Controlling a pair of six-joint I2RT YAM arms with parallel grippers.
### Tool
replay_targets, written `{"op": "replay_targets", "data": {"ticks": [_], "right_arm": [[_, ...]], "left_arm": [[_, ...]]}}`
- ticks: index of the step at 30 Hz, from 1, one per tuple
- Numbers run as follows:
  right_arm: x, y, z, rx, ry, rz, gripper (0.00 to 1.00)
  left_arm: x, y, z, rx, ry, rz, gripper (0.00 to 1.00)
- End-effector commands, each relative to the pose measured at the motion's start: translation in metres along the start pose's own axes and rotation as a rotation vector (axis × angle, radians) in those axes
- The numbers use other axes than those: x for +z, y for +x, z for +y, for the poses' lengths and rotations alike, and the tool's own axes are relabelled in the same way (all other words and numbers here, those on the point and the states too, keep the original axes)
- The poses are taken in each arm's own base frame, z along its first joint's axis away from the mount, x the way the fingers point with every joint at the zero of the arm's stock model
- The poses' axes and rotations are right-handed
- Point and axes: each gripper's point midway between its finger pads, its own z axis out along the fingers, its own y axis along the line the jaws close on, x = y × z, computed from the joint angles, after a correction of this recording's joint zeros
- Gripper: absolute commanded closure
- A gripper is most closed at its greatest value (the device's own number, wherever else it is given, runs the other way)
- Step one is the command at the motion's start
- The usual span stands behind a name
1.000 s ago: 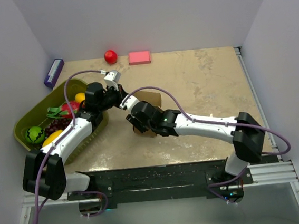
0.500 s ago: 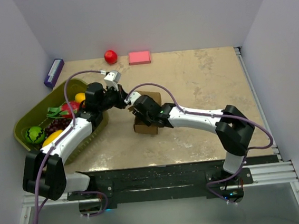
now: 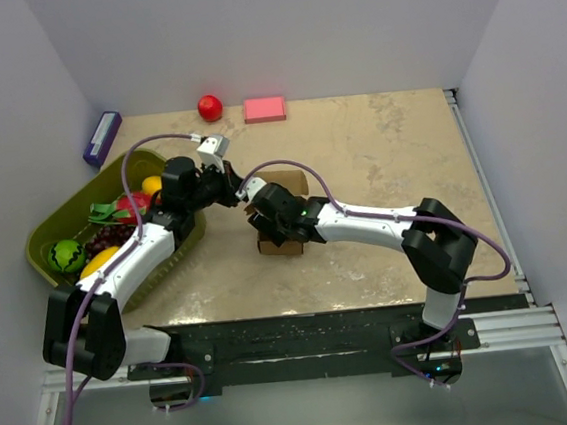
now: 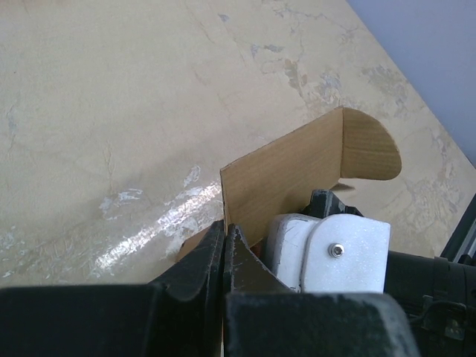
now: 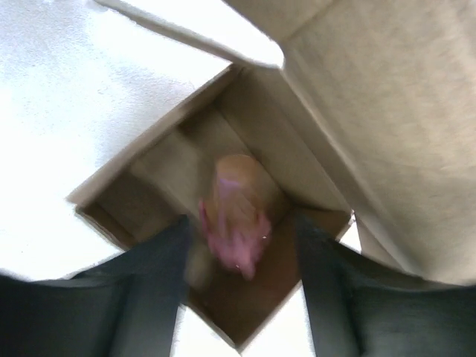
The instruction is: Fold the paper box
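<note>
One paper box (image 3: 283, 245), left of table (image 3: 408, 150) centre; bare tabletop right and beyond, one green basket (image 3: 45, 235) near left. Two grippers: left gripper (image 4: 225, 242) pressed together on a box flap; right gripper (image 5: 239, 245) spread over the open mouth, where only its wrist view shows a blurred pink thing (image 5: 232, 201).

Counting off now: one green basket (image 3: 61, 222) is sitting there, and six fruit pieces are lying in it: one striped melon (image 3: 67, 255), one grape bunch (image 3: 115, 232), one yellow piece (image 3: 100, 260), one orange (image 3: 151, 185), one red piece (image 3: 134, 201), one leafy green piece (image 3: 102, 210). One paper box (image 3: 289, 185) is standing just right of the basket. Beyond the basket, one purple box (image 3: 102, 138), one red ball (image 3: 210, 106) and one pink block (image 3: 265, 109) are lying. Two arms are working: left arm (image 3: 128, 263), right arm (image 3: 375, 226).
</note>
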Motion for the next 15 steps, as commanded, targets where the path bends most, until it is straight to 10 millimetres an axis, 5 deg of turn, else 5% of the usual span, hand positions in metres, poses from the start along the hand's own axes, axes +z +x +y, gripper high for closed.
{"op": "replay_targets", "data": {"ticks": [1,8,15], "right_arm": [[-0.013,0.005,-0.004,-0.019,0.003,0.011,0.33],[-0.024,-0.009,-0.004,0.000,-0.013,-0.043,0.25],[-0.074,-0.050,0.002,0.080,-0.108,-0.212,0.25]], "left_arm": [[-0.005,-0.030,-0.015,0.043,0.050,-0.079,1.00],[-0.005,-0.029,-0.015,0.041,0.051,-0.078,1.00],[-0.004,-0.028,-0.014,0.044,0.046,-0.076,1.00]]}}
